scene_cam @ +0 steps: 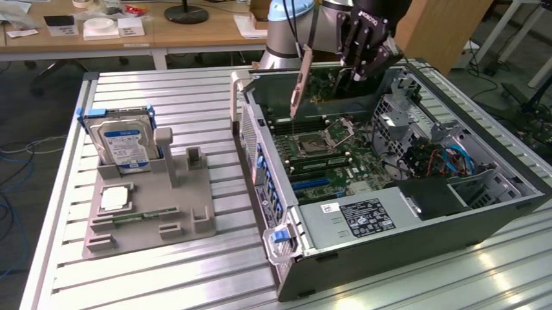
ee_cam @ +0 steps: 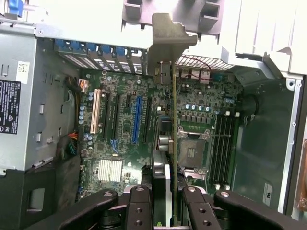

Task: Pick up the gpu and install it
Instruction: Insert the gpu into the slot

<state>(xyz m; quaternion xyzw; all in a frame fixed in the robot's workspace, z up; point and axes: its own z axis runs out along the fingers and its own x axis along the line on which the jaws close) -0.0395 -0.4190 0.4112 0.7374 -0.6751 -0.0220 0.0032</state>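
Mid-install, our gripper (scene_cam: 362,64) clamps the gpu (scene_cam: 324,84) edge-down over the open case (scene_cam: 388,252), not yet seated; we judge seating calls for lining its edge with a slot on the motherboard (ee_cam: 122,143).

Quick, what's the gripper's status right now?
Gripper: closed on the gpu, holding it on edge over the motherboard.

The robot arm (scene_cam: 289,29) reaches in from above, wrist turned so the black gripper (scene_cam: 360,68) points downward. Its two fingers (ee_cam: 140,206) stand close together, clamped on the upright gpu (ee_cam: 166,139).
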